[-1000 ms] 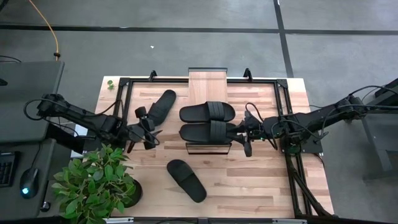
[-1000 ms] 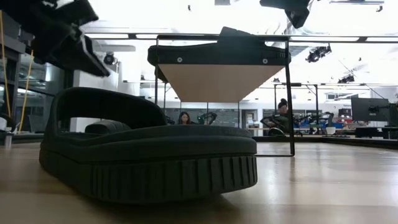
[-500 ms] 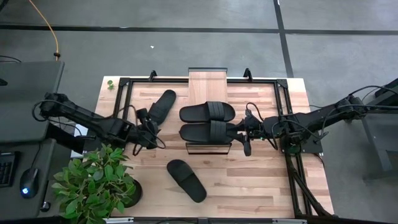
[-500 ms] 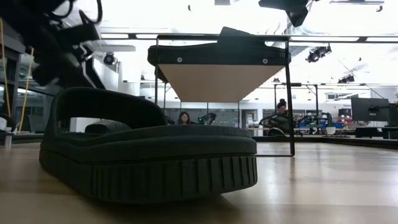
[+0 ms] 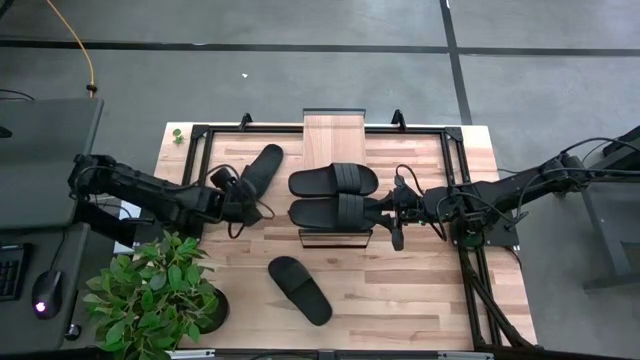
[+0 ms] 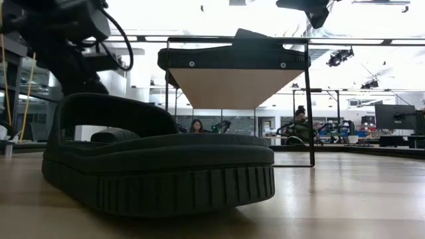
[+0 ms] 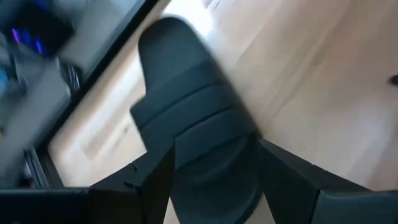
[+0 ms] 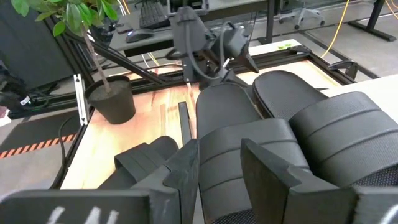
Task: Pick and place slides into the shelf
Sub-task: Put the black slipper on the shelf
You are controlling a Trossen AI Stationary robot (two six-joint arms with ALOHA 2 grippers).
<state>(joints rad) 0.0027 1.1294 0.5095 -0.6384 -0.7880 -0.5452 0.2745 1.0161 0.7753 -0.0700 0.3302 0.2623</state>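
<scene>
four black slides, two already on the shelf point(image 5: 335, 128). left of the shelf, the left gripper point(image 5: 243, 197) straddles the toe end of a loose slide point(image 5: 260, 167), fingers spread round it, not clamped as far as i can tell. below the shelf lies another slide point(image 5: 300, 289). right of it, the right gripper point(image 5: 385, 212) clenches the nearer shelved slide point(image 5: 335, 212). these look light, rubbery and bendy; pinching sole and strap seems safest. smooth wood tabletop point(image 5: 420, 290); potted plant point(image 5: 155, 295) crowds the left.
</scene>
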